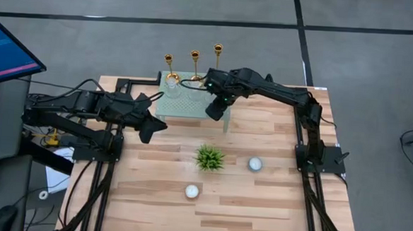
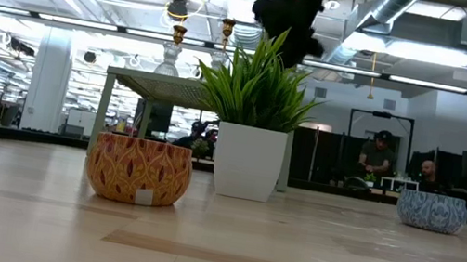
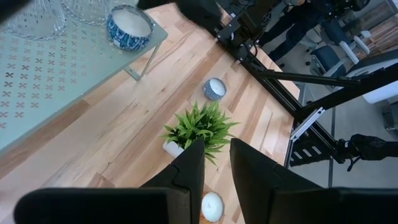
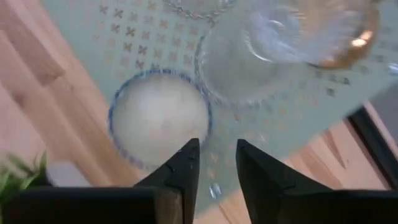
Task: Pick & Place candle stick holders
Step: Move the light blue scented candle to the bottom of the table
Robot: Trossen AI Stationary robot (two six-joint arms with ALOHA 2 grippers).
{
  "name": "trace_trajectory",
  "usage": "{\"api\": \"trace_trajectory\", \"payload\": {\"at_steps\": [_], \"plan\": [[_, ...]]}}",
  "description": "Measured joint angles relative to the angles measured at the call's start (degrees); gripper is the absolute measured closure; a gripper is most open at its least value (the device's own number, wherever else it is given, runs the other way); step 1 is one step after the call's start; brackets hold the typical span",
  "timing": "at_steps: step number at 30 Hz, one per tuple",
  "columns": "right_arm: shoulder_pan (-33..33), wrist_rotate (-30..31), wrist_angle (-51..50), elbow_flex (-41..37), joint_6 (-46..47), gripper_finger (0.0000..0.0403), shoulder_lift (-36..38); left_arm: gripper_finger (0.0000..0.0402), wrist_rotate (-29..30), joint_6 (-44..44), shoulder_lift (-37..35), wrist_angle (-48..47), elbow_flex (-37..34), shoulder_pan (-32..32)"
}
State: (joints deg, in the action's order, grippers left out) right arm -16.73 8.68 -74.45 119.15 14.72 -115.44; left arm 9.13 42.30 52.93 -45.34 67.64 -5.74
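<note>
Three candle stick holders (image 1: 193,64) along small table's (image 1: 175,108) far edge, right gripper (image 1: 216,107) above its front edge

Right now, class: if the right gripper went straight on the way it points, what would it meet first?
Probably the blue-rimmed candle cup on the glass side table: the right gripper, fingers slightly apart, points down right beside it. Depth is unclear.

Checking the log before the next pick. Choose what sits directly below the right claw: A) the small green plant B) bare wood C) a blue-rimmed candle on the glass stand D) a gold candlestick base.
C: the right wrist view shows the blue-rimmed candle just beyond the right claw.
</note>
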Motion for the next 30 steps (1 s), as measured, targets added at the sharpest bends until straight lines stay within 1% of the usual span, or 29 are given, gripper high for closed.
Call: {"api": "trace_trajectory", "payload": {"at_steps": [4,9,10,12,14,17,20,22,25,28,30], "plan": [[0.38,0.01,-6.28,3.66,-0.99,0.0293,3.12,0.0325,0.00,0.00,0.00,0.02,0.00,0.02],[3.48,0.02,-15.56,3.90,1.02,0.0272,9.54,0.0325,0.00,0.00,0.00,-0.07,0.00,0.00],[4.19,0.00,-15.81,3.42,2.16,0.0266,10.65,0.0324,-0.05,0.00,0.00,-0.05,0.00,0.00],[5.49,-0.75,-15.32,0.44,4.77,0.0250,13.92,0.0321,-1.16,0.00,0.02,-0.29,0.00,0.02],[6.87,-0.87,-15.50,-1.51,7.57,0.0232,16.54,0.0312,-3.49,0.38,0.66,-1.19,0.00,0.02],[8.75,-0.15,-15.49,-6.77,12.23,0.0209,20.07,0.0290,-5.26,2.26,2.41,-3.69,-0.69,-0.09],[10.64,1.61,-15.47,-12.26,17.28,0.0194,23.06,0.0261,-6.51,4.75,4.19,-3.86,-3.84,-0.16],[11.17,2.33,-15.54,-16.67,20.68,0.0191,25.60,0.0242,-6.94,8.09,5.96,-3.61,-6.49,-0.17],[11.90,2.63,-15.58,-22.99,25.06,0.0192,28.81,0.0223,-9.14,12.16,9.80,-3.39,-10.30,-0.16],[12.69,2.59,-15.56,-28.59,28.48,0.0198,31.77,0.0215,-10.51,15.28,13.64,-1.59,-12.54,-0.97],[13.21,2.54,-15.56,-31.62,29.68,0.0203,33.70,0.0215,-10.76,16.43,16.27,1.61,-13.25,-1.79]]}}
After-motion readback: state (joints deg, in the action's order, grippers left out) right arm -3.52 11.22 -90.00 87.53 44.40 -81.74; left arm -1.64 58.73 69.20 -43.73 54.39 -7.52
